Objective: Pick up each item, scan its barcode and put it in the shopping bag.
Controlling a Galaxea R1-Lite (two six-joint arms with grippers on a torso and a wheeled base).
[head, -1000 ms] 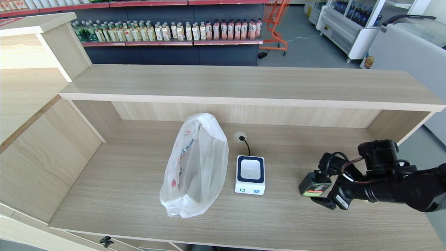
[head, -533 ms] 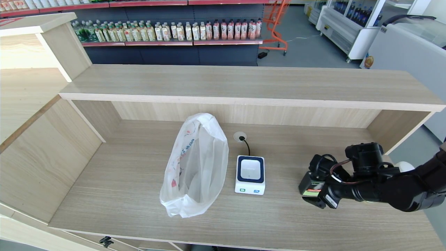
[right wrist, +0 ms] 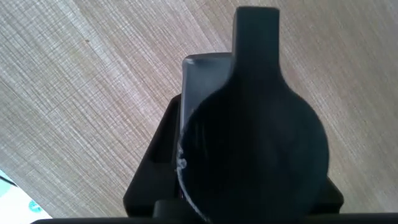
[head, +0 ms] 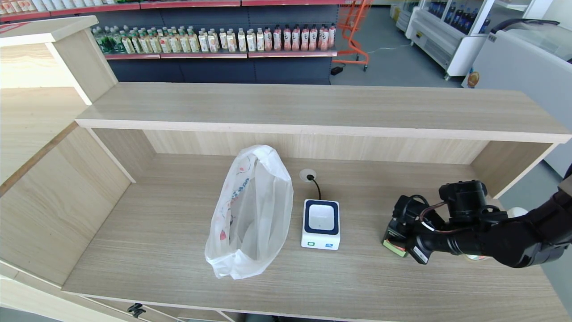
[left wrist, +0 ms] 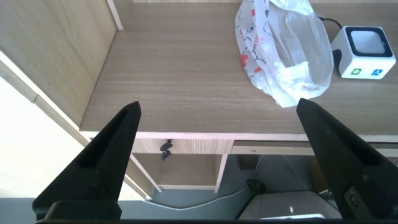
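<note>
Right hand (head: pixel 399 238) has shifted slightly left and rolled, tipping small dark box (head: pixel 391 240) on edge. Hand pinches box low over counter (head: pixel 156 250), right of scanner (head: pixel 320 223). Risk: box twists or slips in pinch, barcode misses scanner window; slack shopping bag (head: pixel 250 214) mouth, left of scanner, may fold shut.

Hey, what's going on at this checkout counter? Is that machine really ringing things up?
A two-armed robot is working the checkout. Its right gripper is closed on a small dark box with a red and green label, low over the counter to the right of the white barcode scanner. The box is not yet over the scanner. The plastic shopping bag stands open on the scanner's left. The left gripper is open and holds nothing, near the counter's front edge.
</note>
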